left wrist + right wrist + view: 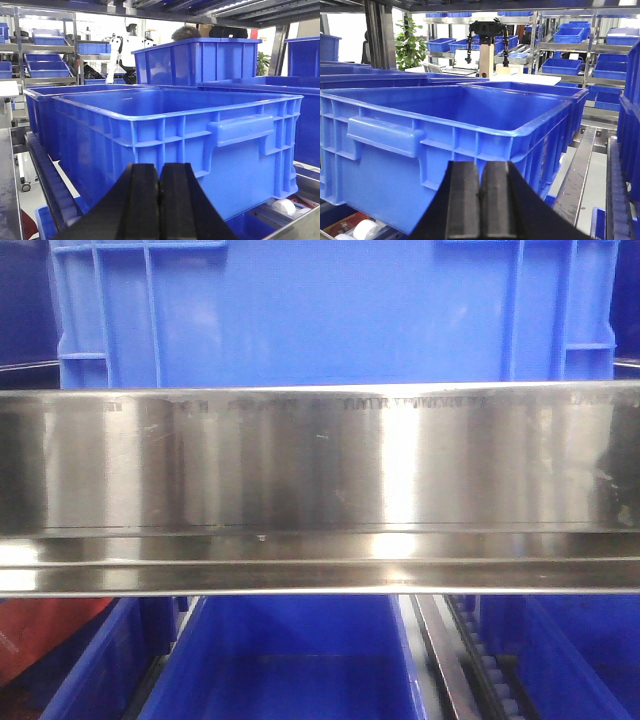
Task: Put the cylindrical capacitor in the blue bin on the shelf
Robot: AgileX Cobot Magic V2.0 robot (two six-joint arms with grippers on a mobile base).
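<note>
Searching for capacitor: likely the white item low beside the bin in both wrist views.
Bin: one blue bin [330,310] on the shelf [320,480] rail.
Left gripper [159,200]: fingers pressed together, nothing seen between.
Right gripper [479,200]: same, closed, empty-looking.
Lower bins: several blue.

Left gripper [159,200] and right gripper [479,200] — fingers pressed together.
</note>
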